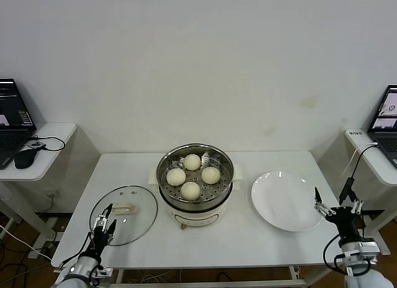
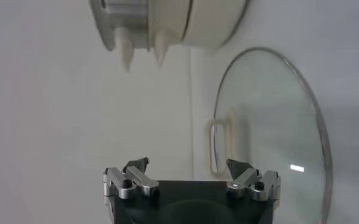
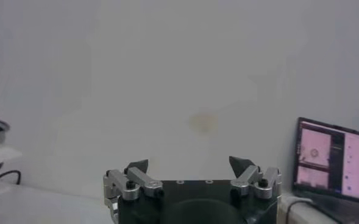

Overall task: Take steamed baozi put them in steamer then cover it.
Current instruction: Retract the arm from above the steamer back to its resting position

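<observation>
Left gripper [image 1: 105, 225] sits low at the table's near-left edge, jaws spread wide with nothing between them, hovering over the near rim of the glass lid [image 1: 124, 215]. In the left wrist view the lid's cream handle [image 2: 220, 146] lies just ahead of the fingertips [image 2: 138, 164].

Right gripper [image 1: 338, 208] is parked off the table's right edge, just beside the white plate [image 1: 286, 200], also open and empty.

Progress: all four buns [image 1: 192, 174] are in the steamer [image 1: 195, 184] on the perforated tray, and the plate is bare. Loading looks done; what's left is gripping the lid handle, lifting and seating the lid on the pot.

Room: lid lies flat near the left front table edge, close beside the steamer base. Open table [image 1: 248, 238] in front of the pot.
</observation>
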Available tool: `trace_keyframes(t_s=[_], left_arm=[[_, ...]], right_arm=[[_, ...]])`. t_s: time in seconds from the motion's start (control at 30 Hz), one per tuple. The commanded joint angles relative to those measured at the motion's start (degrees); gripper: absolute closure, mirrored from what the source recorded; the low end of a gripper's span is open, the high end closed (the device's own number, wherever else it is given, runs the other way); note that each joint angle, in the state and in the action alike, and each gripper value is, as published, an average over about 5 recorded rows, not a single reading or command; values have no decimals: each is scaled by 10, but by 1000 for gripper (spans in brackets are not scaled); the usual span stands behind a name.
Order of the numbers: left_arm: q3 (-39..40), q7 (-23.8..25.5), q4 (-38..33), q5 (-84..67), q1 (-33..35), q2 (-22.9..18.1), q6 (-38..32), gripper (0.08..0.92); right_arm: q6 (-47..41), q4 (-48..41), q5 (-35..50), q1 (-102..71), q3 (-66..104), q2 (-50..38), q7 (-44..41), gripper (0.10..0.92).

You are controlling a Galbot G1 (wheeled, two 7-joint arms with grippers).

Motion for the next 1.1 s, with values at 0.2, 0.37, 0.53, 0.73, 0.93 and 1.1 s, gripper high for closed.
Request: trace_keyframes(t_s=[0.2, 0.37, 0.53, 0.73, 0.93, 1.1], left_arm=[[25, 7, 63, 29, -93, 5, 1, 177], [34, 8, 90, 23, -114, 4, 1, 177], [41, 9, 105, 18, -127, 1, 1, 177], [46, 7, 123, 13, -141, -4, 1, 177], [48, 5, 136, 5, -150, -6, 0, 177], [52, 8, 148, 2, -154, -8, 1, 251]], right_arm=[[2, 2, -11, -30, 23, 12, -3, 203], [4, 4, -14, -39, 25, 15, -4, 203], [3, 8, -14, -45, 31, 15, -5, 203], [4, 7, -15, -48, 30, 18, -7, 203], [4, 5, -18, -48, 25, 21, -8, 202], [5, 1, -20, -47, 21, 22, -9, 203]])
